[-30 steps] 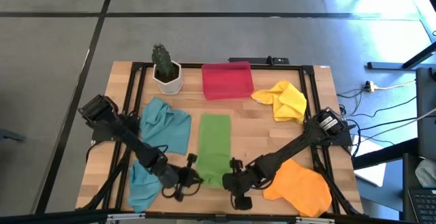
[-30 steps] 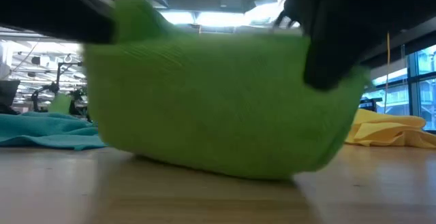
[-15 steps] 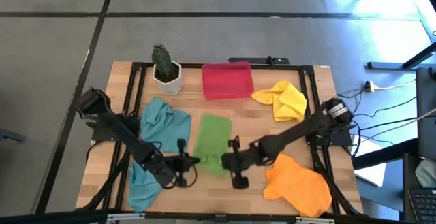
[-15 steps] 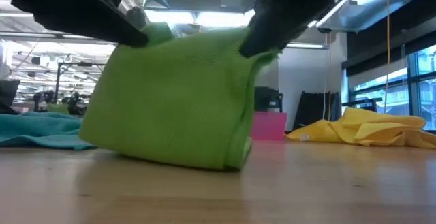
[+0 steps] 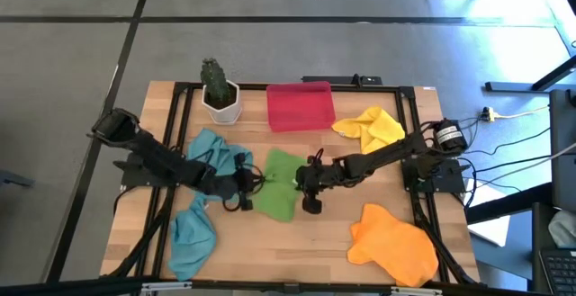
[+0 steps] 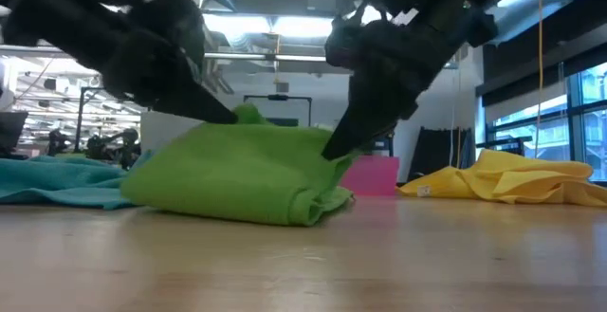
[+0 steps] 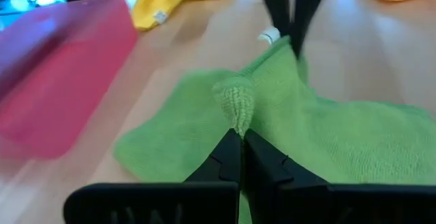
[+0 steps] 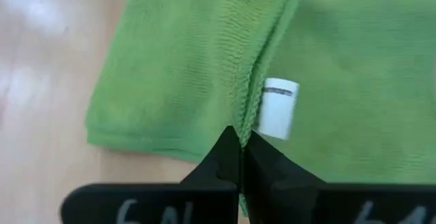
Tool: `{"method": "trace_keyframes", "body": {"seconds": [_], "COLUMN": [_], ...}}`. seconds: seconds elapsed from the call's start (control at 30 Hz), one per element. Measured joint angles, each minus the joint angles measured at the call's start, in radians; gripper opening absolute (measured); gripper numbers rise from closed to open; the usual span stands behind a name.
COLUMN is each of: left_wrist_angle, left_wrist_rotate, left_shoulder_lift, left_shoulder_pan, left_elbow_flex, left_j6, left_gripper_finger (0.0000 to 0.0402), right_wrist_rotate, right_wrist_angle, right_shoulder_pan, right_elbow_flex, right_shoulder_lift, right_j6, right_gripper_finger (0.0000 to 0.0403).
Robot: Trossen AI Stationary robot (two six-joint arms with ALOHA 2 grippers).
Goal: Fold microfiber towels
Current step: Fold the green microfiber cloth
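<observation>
A folded towel [image 5: 277, 191] lies mid-table between the left gripper [image 5: 248, 182] and right gripper [image 5: 304, 181]. Behind it sits a tray [image 5: 301, 105], with a potted plant [image 5: 219, 91] to the tray's left. Other towels lie to either side.

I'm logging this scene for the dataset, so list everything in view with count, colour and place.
green towel: one, lime green, table centre, partly folded, pinched on both sides
teal towels: two, teal-blue, table's left side, one farther back, one near the front edge
yellow towel: one, yellow, crumpled, back right
orange towel: one, orange, front right
tray: one, red, back centre
potted cactus: one, green in a white pot, back left
table: one, light wood
left pincer: shut on the green towel's left edge
right pincer: shut on its right edge
</observation>
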Motion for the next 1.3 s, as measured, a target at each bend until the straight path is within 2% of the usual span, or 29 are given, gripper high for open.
{"method": "trace_keyframes", "body": {"seconds": [0.2,0.43,0.67,0.83,1.0,1.3], "left_wrist_angle": [0.030,0.030,0.030,0.032,0.041,0.041], "left_wrist_rotate": [0.010,0.090,0.112,0.121,0.230,0.356], "left_shoulder_lift": [0.000,0.000,0.001,0.001,0.001,0.001], "left_shoulder_pan": [0.094,0.189,0.226,0.263,0.321,0.410], "left_elbow_flex": [0.000,0.000,0.000,0.000,0.000,0.000], "left_j6": [0.058,0.073,0.081,0.112,0.158,0.158], "left_gripper_finger": [0.0000,0.0000,0.0000,0.0000,0.0000,0.0000], "right_wrist_rotate": [0.059,0.136,0.146,0.201,0.210,0.229], "right_wrist_angle": [0.001,-0.043,-0.072,-0.125,-0.170,-0.195], "right_shoulder_pan": [-0.036,-0.065,-0.054,-0.046,-0.054,-0.075], "right_elbow_flex": [0.000,0.000,0.000,0.002,0.002,0.002], "right_shoulder_lift": [0.000,0.000,-0.023,-0.058,-0.058,-0.057], "right_j6": [0.001,0.030,0.078,0.122,0.155,0.157], "right_gripper_finger": [0.0005,0.0007,0.0008,0.0009,0.0009,0.0009]}}
